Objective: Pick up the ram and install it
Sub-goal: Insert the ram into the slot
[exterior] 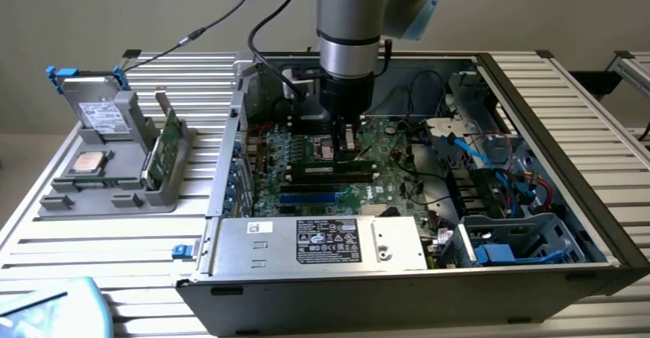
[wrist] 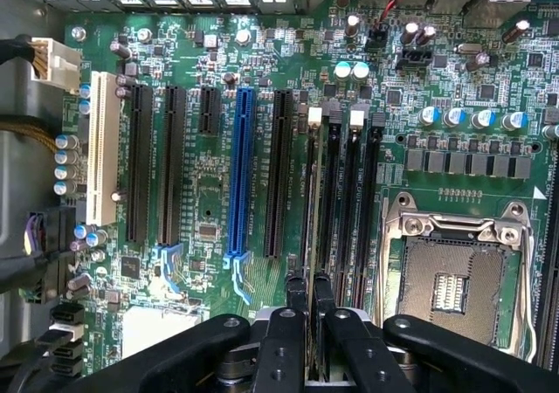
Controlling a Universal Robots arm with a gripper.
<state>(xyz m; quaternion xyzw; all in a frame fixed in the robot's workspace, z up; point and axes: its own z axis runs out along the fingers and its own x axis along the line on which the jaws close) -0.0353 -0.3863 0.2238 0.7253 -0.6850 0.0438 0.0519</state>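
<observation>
The end effector (wrist: 310, 284) reaches down inside the open computer case (exterior: 599, 224), clenched on the ram (wrist: 311, 201), a thin stick seen edge-on between its fingers. The ram runs in line with the black memory slots (wrist: 349, 201) of the motherboard (wrist: 201, 192), beside the empty processor socket (wrist: 454, 279). Whether it is seated cannot be told.

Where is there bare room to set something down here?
Bare table slats in front of the grey holder, and beside the case at the exterior view's right. Crowded inside the case, where the gripper holds the ram.
</observation>
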